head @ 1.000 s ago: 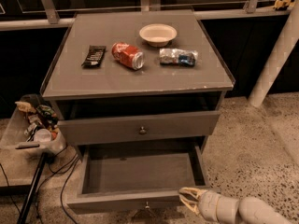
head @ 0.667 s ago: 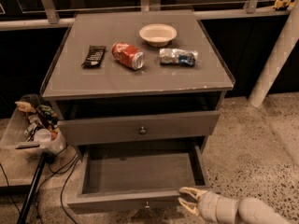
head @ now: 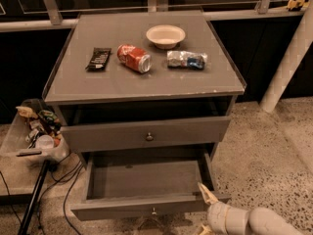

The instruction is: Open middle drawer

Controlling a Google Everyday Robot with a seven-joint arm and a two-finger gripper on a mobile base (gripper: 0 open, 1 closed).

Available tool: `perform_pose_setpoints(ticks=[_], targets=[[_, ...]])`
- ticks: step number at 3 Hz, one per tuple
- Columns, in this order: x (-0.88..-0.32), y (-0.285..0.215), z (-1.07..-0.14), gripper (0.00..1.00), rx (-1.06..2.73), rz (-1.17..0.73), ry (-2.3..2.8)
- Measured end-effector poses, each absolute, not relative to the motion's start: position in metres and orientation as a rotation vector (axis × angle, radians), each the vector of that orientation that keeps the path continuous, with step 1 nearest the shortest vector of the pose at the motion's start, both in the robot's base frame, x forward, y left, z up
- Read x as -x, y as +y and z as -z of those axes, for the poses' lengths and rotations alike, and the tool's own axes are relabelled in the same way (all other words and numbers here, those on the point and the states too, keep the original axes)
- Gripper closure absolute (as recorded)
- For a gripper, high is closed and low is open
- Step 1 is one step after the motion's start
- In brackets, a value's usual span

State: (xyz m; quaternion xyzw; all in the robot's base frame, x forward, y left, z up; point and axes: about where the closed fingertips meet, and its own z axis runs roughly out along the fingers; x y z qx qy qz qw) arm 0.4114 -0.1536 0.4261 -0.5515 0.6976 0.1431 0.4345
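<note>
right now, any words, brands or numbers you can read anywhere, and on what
No text can be read anywhere.
red can: markings unreadable.
black wrapper: print unreadable.
blue and silver packet: print unreadable.
white bowl: no marking seen.
pincer, at the right front corner of the open middle drawer: no marking seen.

- Single view, set high in front of the cabinet (head: pixel 146 82) and tilted steeply down onto its top and drawer fronts.
- Near enough for the cabinet to fill most of the frame, with speckled floor (head: pixel 264 151) at the right.
- Looks down past the gripper (head: pixel 204 212), fingers spread, low at the bottom right edge and nearest the lens.
</note>
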Motion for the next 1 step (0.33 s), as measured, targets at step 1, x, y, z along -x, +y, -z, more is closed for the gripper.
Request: perform_pose_setpoints(ticks=[1], targets=[[-0.4114,-0.1536,-0.4261,0.0,1.373,-0.356,1.737]])
